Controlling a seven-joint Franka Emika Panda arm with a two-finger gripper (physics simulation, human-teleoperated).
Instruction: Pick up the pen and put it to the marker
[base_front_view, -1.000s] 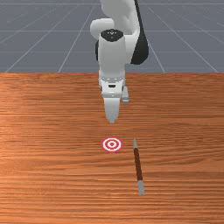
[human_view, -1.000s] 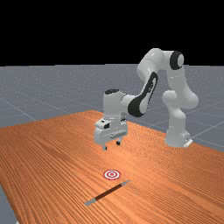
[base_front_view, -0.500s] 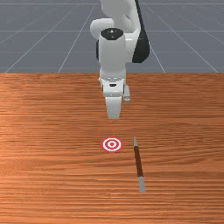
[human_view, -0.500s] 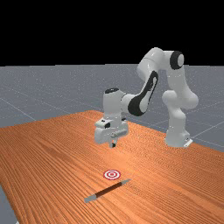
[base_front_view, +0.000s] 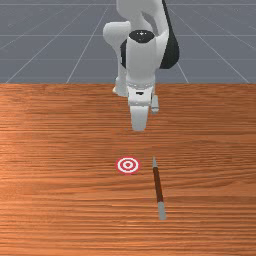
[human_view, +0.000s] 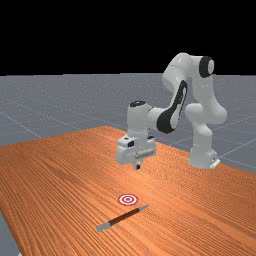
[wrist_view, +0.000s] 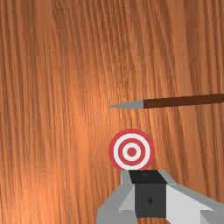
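"Floor (human_view: 50, 105)?"
"Grey, pale-lined, against a black background (human_view: 128, 35)."
"Table (human_view: 60, 170)?"
"Streaky orange-brown wood with a soft sheen."
"Your gripper (human_view: 138, 167)?"
"Above it, my fingers together."
"Pen (base_front_view: 158, 185)?"
"Lying on the wood below me, near the red-and-white ringed marker (base_front_view: 128, 165), toward the front view's right."

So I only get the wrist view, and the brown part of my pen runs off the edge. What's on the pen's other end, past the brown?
Observer: A light grey piece. In the front view, the pen has it at the end away from the pointy tip.
Operator: Cool! And is my gripper down on the table, or up in the air?
Observer: Up in the air. In the far view, the gripper hangs well above the table.
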